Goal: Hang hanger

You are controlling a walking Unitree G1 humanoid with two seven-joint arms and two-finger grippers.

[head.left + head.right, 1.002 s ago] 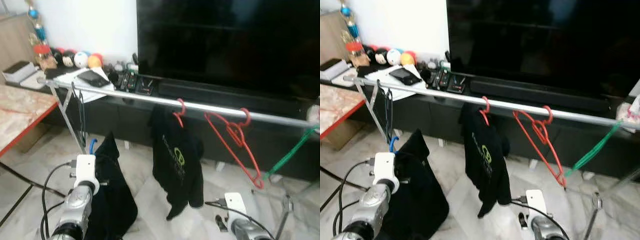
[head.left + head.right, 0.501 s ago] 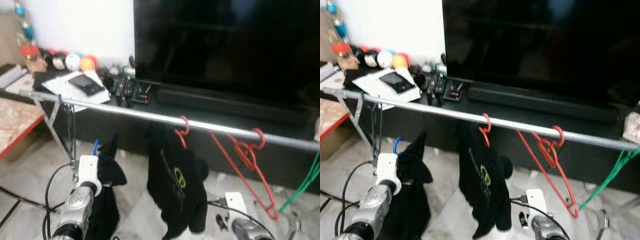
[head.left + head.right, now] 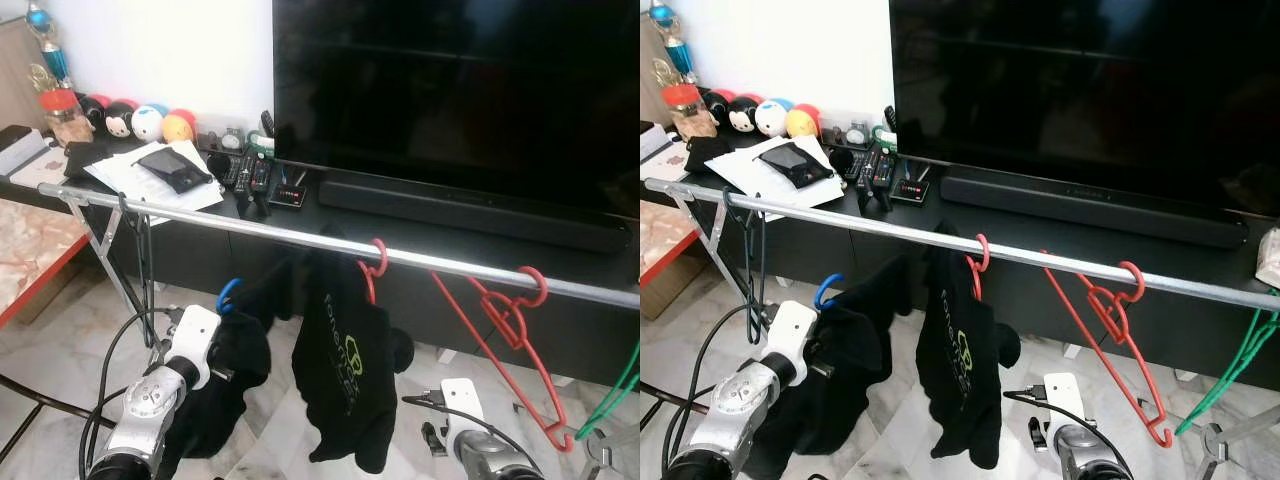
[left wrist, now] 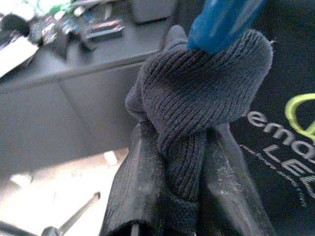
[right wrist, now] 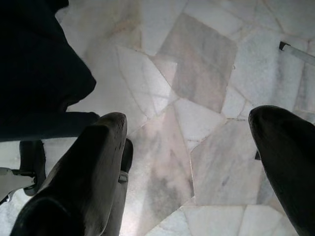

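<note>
The blue hanger (image 3: 228, 295) shows just its hook tip above the dark garment (image 3: 225, 385), which covers the rest of it. In the left wrist view the garment's knit collar (image 4: 197, 108) wraps over the left gripper (image 4: 184, 162) and hides the fingertips. The rail (image 3: 330, 243) runs off the right edge. The green hanger (image 3: 610, 400) at far right is cut by that edge. The TV (image 3: 460, 95) is cropped at top and right. The remotes (image 3: 248, 175) on the stand are too small to tell apart.
</note>
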